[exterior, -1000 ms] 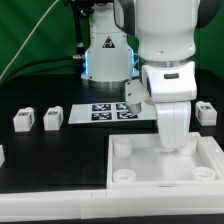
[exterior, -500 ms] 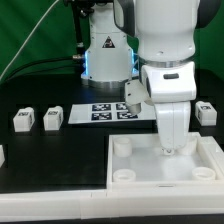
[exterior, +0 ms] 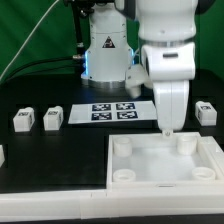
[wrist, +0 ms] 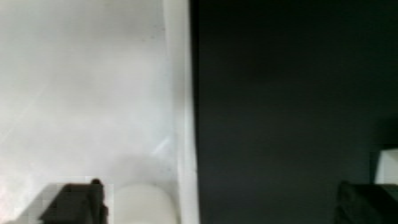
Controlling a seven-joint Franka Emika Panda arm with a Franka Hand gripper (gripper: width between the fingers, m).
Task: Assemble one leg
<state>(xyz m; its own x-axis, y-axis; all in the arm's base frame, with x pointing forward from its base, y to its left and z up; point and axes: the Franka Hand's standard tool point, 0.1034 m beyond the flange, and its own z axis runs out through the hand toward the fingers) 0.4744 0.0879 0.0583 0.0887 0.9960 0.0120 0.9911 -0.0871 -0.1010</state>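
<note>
Nothing is fitted yet: the gripper (exterior: pixel 167 129), fingers spread and empty, is poised over the tray (exterior: pixel 160 168), and the leg (exterior: pixel 206 111) is seen unpicked near the desk's edge at the exterior view's right.

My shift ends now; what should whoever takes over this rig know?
Tool open, holding nothing, over the square top's edge nearest the marker board, toward the exterior view's right.
Loose on the table: leg and leg at the exterior view's left, leg at its right.
Done: nothing; no leg stands in a socket.
Left: pick a leg, fit it to the top.
</note>
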